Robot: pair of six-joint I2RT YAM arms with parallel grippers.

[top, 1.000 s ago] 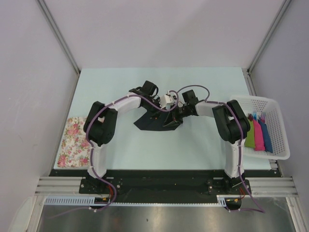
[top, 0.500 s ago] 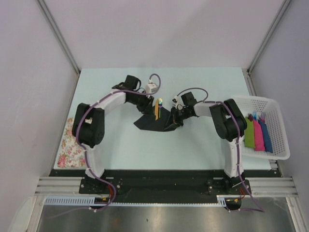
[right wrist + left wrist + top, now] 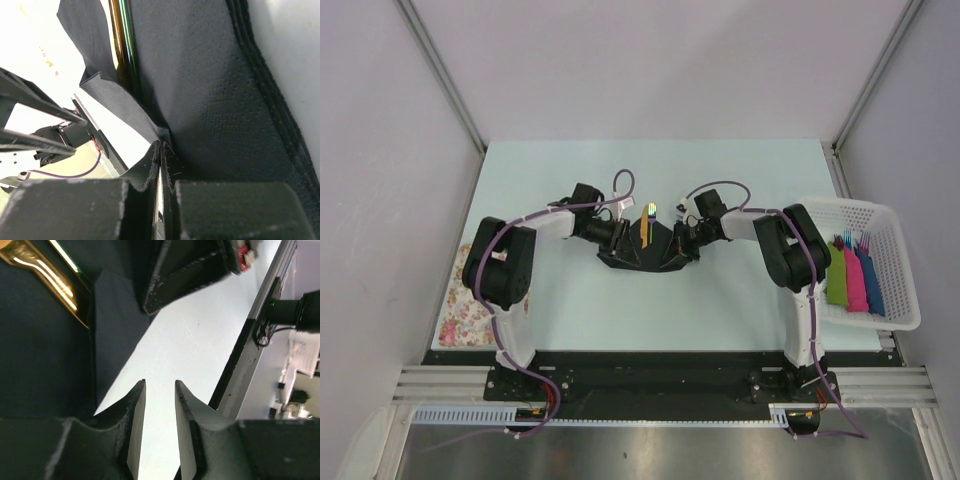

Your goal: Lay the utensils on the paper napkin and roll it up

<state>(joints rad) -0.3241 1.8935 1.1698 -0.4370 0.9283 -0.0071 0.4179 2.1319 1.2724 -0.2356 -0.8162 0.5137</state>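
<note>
Top external | right gripper (image 3: 686, 241) pinching paper napkin (image 3: 655, 259) | left gripper (image 3: 623, 240) slightly parted | basket (image 3: 850, 203) far right

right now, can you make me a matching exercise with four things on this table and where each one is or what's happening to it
Things:
1. utensils
2. black napkin
3. white basket
4. flowered cloth

Places or states:
a. at the far left edge of the table
b. one fold pinched in the shut jaws of the right gripper
c. lying on the napkin
d. at the right, holding green, pink and blue bundles

Pairs: 1-c, 2-b, 3-d, 4-a
</note>
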